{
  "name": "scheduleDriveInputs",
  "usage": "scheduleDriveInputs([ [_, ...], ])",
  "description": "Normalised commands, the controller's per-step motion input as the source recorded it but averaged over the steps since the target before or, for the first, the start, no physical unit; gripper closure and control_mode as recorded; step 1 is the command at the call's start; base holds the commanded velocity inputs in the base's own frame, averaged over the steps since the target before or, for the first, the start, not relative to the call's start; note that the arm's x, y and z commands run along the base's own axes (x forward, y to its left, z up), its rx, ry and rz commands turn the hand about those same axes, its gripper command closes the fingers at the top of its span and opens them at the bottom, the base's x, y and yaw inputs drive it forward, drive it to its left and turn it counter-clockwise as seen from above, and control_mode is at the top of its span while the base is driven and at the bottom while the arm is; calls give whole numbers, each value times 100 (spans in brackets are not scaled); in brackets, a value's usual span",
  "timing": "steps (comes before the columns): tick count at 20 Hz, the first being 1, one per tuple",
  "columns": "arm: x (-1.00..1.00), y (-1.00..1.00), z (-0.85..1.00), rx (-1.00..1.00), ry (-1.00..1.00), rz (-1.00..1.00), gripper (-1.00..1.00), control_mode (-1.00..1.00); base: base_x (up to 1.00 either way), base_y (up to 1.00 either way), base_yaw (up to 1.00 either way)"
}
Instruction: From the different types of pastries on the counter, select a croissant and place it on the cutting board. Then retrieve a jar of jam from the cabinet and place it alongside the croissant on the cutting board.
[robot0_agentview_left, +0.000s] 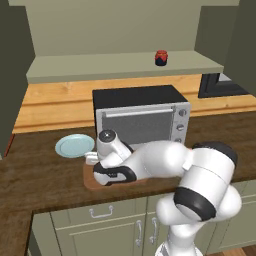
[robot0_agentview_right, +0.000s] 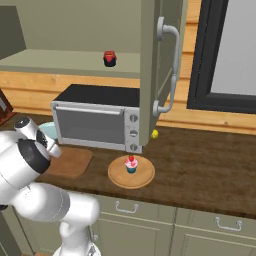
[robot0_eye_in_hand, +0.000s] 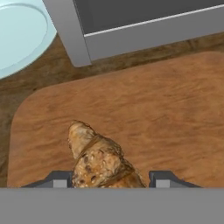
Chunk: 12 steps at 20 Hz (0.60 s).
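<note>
A golden-brown croissant (robot0_eye_in_hand: 98, 157) lies low over the near left part of the wooden cutting board (robot0_eye_in_hand: 166, 113), and my gripper (robot0_eye_in_hand: 109, 179) is shut on it, one fingertip at each of its sides. In the left base view the gripper (robot0_agentview_left: 92, 160) is down at the left end of the cutting board (robot0_agentview_left: 91, 184), in front of the oven. The jam jar (robot0_agentview_left: 161, 57), dark with a red lid, stands on the open cabinet shelf above; it is also in the right base view as the jam jar (robot0_agentview_right: 110, 58). The arm covers most of the cutting board (robot0_agentview_right: 72, 162).
A silver toaster oven (robot0_agentview_left: 142, 117) stands right behind the board. A light blue plate (robot0_agentview_left: 74, 145) lies to its left. A cupcake (robot0_agentview_right: 131, 164) sits on a round wooden board (robot0_agentview_right: 120, 179) to the right. The open cabinet door (robot0_agentview_right: 160, 65) hangs over the counter.
</note>
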Motion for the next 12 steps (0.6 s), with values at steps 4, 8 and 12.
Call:
scheduleDriveInputs([
  [4, 15, 0, 0, 0, 0, 0, -100, -100, 0, 0, 0],
  [8, 8, 0, 0, 0, 1, 0, -100, -100, 0, 0, 0],
  [12, 2, 0, 6, 0, 1, 0, -100, -100, 0, 0, 0],
])
